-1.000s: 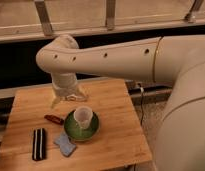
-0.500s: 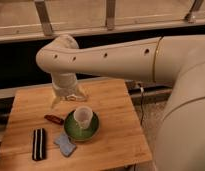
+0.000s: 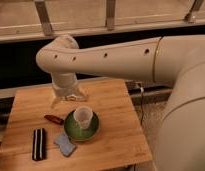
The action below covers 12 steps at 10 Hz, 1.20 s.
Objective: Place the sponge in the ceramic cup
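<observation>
While hovering spread and empty behind ceramic cup [image 3: 83,116], centre gripper [image 3: 69,96] over sponge [image 3: 64,144] on bench [image 3: 116,107] beside green dish [image 3: 92,131]; descend straight, pinch short sides, clear dish rim.

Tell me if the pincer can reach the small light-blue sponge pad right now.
Probably yes. The pincer hangs open above the wooden table, nothing held; the small light-blue sponge pad lies uncovered near the front edge, beside the dark green round dish.

Pincer [image 3: 69,97] over table [image 3: 118,102] blurred; arm [image 3: 116,57] cut off right
</observation>
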Motion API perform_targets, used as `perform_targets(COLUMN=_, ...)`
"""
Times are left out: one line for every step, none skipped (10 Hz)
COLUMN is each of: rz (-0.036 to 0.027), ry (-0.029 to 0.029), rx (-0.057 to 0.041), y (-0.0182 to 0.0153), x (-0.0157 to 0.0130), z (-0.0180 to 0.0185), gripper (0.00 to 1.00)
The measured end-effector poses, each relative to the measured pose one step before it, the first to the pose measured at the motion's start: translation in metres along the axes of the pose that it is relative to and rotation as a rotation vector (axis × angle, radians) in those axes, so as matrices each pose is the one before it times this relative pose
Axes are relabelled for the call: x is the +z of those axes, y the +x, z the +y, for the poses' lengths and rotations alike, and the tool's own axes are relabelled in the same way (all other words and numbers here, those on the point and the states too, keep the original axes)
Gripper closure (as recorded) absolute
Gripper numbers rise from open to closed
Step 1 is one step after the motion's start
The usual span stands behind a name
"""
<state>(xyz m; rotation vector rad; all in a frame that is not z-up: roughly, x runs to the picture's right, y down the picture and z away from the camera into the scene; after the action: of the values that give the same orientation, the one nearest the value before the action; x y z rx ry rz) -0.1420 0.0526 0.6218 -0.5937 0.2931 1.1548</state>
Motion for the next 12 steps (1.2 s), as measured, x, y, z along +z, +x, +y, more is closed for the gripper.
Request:
perform_targets(rz=0.00001, ry=0.00004, rx=0.00002, y=-0.00001, x=0.00003, z=-0.00003, gripper=0.20)
perform_targets(rz=-0.00003, ry=-0.00004, rx=0.00005, y=0.00000, x=-0.00002, z=0.00002, gripper=0.20)
perform_targets(rz=-0.00007, ry=-0.00001, rx=-0.00007, y=-0.00001, x=-0.00002, z=0.00000, gripper=0.20)
perform_targets(rz=-0.00002, ry=-0.00002, rx=0.00001, y=-0.00001, x=0.00000, z=0.00001, gripper=0.20)
perform_targets(rz=0.00005, ry=-0.00002, rx=0.00001, y=0.00001, x=0.00000, z=0.00001, gripper=0.20)
perform_targets(rz=-0.00005, ry=0.00001, rx=-0.00002, y=-0.00001, x=-0.00001, z=0.00000, gripper=0.20)
perform_targets(rz=0.00010, ry=0.00006, rx=0.00008, y=0.00002, x=0.00004, z=-0.00006, gripper=0.20)
perform_targets(rz=-0.00004, ry=-0.00002, rx=-0.00003, y=-0.00001, x=-0.00002, z=0.00002, gripper=0.20)
perform_targets(rz=-0.00195, ry=0.00121, rx=-0.00114, y=-0.00010, x=-0.00063, z=-0.00003, gripper=0.20)
perform_targets(rz=-0.00974, ry=0.01351, rx=-0.01463, y=-0.00059, x=-0.00286, z=0.00075, gripper=0.20)
perform_targets(rz=-0.00215, ry=0.02627, rx=-0.03859, y=-0.00133, x=-0.00471, z=0.00868, gripper=0.20)
perform_targets(rz=0.00046, ry=0.02388, rx=-0.04328, y=-0.00279, x=-0.00292, z=0.01231, gripper=0.20)
